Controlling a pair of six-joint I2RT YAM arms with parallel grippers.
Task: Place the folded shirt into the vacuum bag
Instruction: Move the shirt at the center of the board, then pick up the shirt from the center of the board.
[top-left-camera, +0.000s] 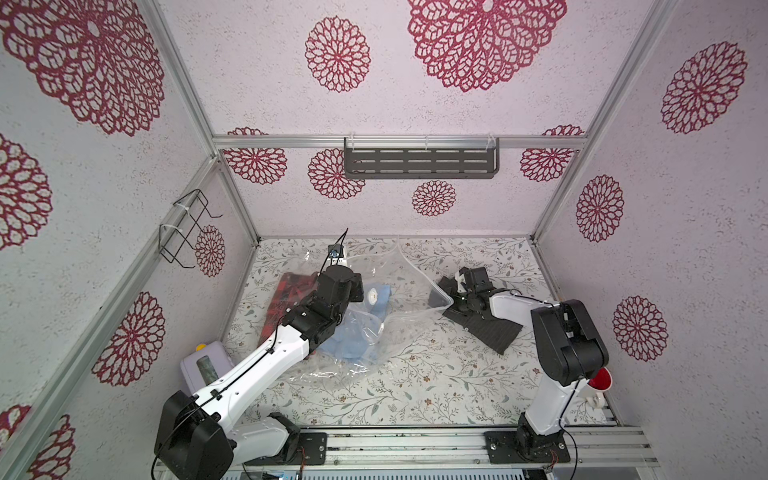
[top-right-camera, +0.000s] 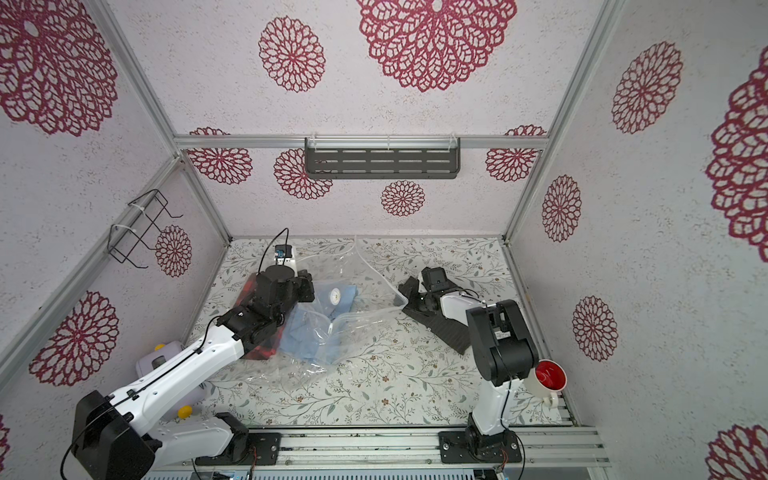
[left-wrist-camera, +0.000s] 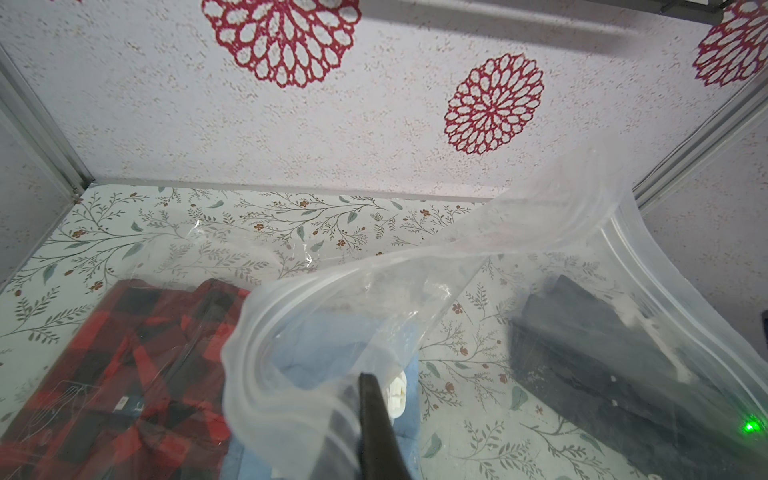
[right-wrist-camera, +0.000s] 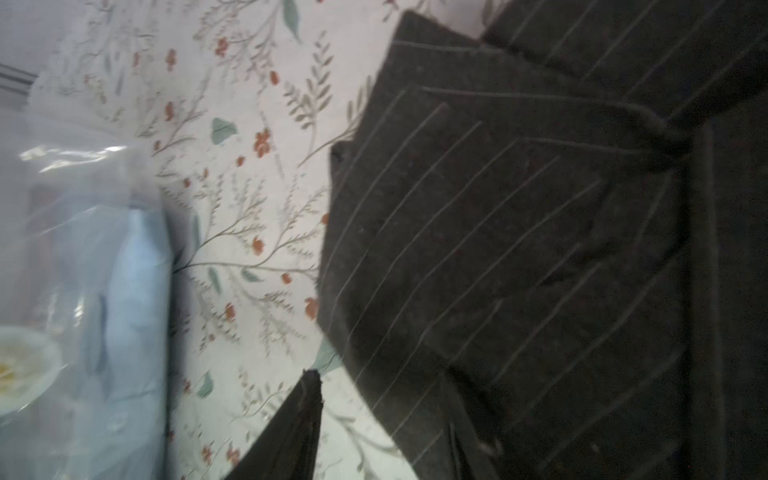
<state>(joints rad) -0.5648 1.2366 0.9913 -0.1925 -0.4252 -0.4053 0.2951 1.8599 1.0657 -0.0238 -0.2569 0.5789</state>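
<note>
Nearest, at the lower left of a top view, a lilac device (top-left-camera: 203, 368) with yellow knobs sits beside my left arm's base. At the lower right stands a white cup with a red inside (top-left-camera: 600, 379).

On the floral table (top-left-camera: 415, 386) the vacuum bag (top-left-camera: 399, 291) spreads across the middle of the frame, crumpled at its near end. A light blue shirt (top-left-camera: 347, 347) shows through the plastic, with the round white valve (top-left-camera: 371, 296) over its far end. My left gripper (left-wrist-camera: 368, 390) is pressed together on the bag's zip edge. The top layer is lifted there, and the mouth gapes toward the right of the frame.

A red plaid shirt (top-left-camera: 286, 299) lies in the left part of the bag, partly under my left arm. Right of centre, the black striped shirt (top-left-camera: 492, 332) lies on the table outside the bag, just beside the corner of its mouth. My right gripper (top-left-camera: 453, 305) sits low over that shirt, and I cannot tell whether its jaws grip the cloth.

Farther back, a wire rack (top-left-camera: 187, 228) hangs on the left wall and a dark slotted shelf (top-left-camera: 419, 164) on the back wall.
</note>
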